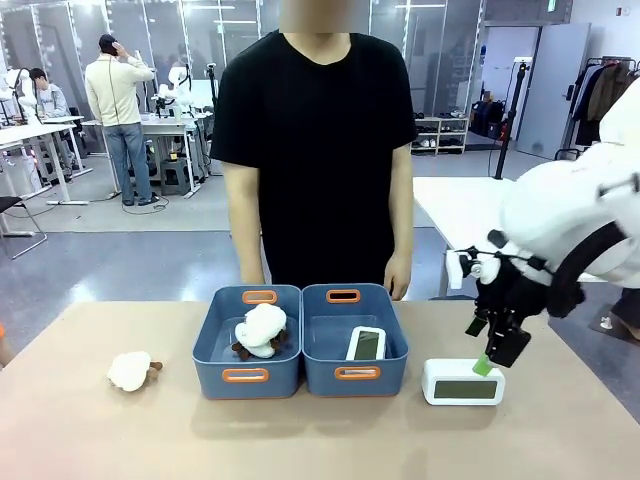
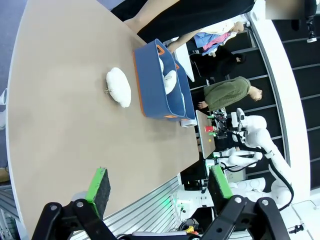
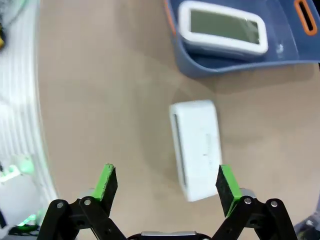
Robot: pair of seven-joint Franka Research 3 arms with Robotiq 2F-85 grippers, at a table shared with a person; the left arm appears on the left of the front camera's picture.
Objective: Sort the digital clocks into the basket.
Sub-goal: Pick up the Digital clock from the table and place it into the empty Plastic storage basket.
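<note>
Right gripper [image 1: 492, 360], jaws wide, hangs over the clock [image 1: 463, 381] at the basket's [image 1: 383, 381] 3 o'clock; left gripper [image 2: 158, 172] equally wide.

Your right claw [image 1: 495, 360] hangs tilted downward, jaws spread wide apart; your left claw [image 2: 159, 184] is likewise spread, gripping nothing.

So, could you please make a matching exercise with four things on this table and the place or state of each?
1. slimmer clock
2. thicker clock
3. right gripper
4. left basket

a. on the table, beside the right basket
b. open, over the thicker clock
c. lying in the right basket
d. holds a plush toy

Pairs: 1-c, 2-a, 3-b, 4-d
</note>
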